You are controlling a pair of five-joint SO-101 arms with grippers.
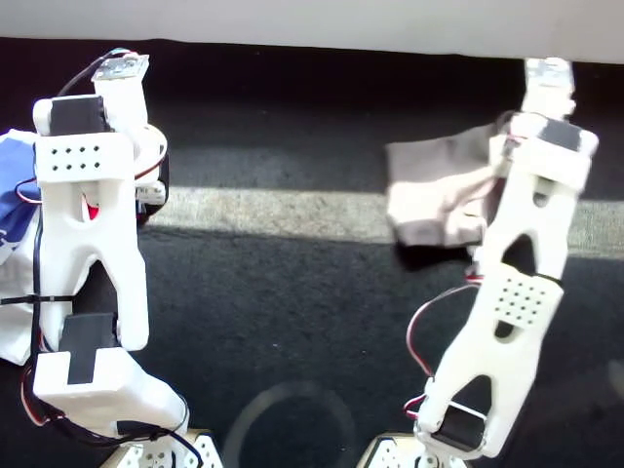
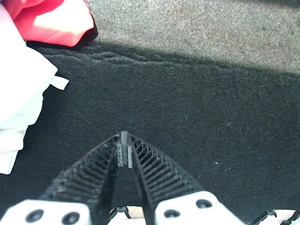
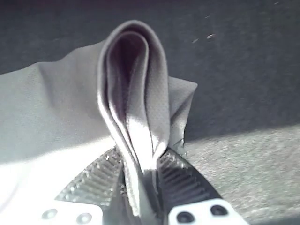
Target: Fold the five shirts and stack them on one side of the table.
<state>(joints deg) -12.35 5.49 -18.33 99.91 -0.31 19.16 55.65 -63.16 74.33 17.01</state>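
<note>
One fold of the grey shirt (image 3: 56, 117) is pinched by the right claw (image 3: 140, 161); the left claw (image 2: 123, 147) is closed, empty. The fold should be laid flat, edges matched.

grey shirt (image 1: 434, 190) plain; red shirt (image 2: 51, 21), white shirt (image 2: 21, 89) both solid; blue shirt (image 1: 12, 190) with white marks; table (image 2: 211, 117) black; arms (image 1: 93, 224) white
</note>
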